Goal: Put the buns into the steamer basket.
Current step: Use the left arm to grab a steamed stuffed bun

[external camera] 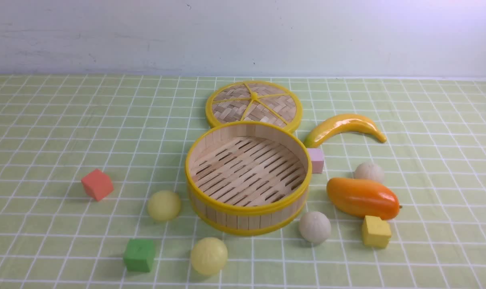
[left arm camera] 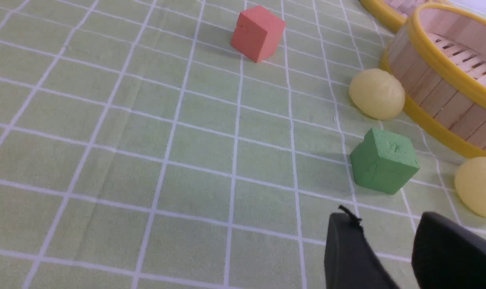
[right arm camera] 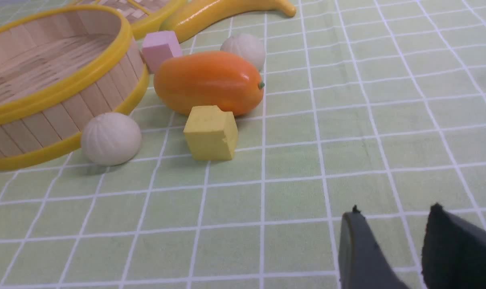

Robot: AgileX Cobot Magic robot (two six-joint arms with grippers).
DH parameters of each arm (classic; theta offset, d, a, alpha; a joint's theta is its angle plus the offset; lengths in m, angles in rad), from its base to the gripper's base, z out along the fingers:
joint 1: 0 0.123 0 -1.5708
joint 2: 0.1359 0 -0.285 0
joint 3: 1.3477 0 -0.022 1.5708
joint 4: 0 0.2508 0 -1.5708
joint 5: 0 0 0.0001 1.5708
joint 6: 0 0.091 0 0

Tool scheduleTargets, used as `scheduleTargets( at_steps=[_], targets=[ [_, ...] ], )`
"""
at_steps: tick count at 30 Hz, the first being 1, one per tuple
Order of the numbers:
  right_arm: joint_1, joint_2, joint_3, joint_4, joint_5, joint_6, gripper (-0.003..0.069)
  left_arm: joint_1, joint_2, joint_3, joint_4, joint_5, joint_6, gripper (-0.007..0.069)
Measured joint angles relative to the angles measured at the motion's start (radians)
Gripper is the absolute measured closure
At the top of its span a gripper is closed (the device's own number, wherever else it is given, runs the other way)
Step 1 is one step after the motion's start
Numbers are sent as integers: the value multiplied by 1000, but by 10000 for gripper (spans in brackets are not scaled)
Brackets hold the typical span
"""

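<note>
Yellow-rimmed basket (external camera: 249, 220) sits mid-table with no buns inside. Two smooth buns (external camera: 164, 206) lie on its left side, two pleated buns (external camera: 315, 227) on its right. Both my left gripper (left arm camera: 381, 237) and right gripper (right arm camera: 395, 224) have fingers spread, nothing between. Risks: round buns could roll if I close off-centre; the far pleated one touches or nearly touches the mango (external camera: 362, 198), so I might nudge that; low carry could clip the rim.

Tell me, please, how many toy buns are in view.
4: two smooth yellow buns left of the steamer basket's center; two pleated off-white buns to its right, one behind the mango.
</note>
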Motion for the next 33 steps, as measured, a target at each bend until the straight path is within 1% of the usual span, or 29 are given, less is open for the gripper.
scheduleTargets(
  at_steps=[27, 30, 33],
  targets=[
    [0, 0, 0, 0, 0, 0, 420, 0, 0, 0, 0, -4, 0, 386],
    [0, 0, 0, 0, 0, 0, 420, 0, 0, 0, -43, -42, 0, 386],
    [0, 0, 0, 0, 0, 0, 420, 0, 0, 0, -176, -107, -3, 386]
  ],
)
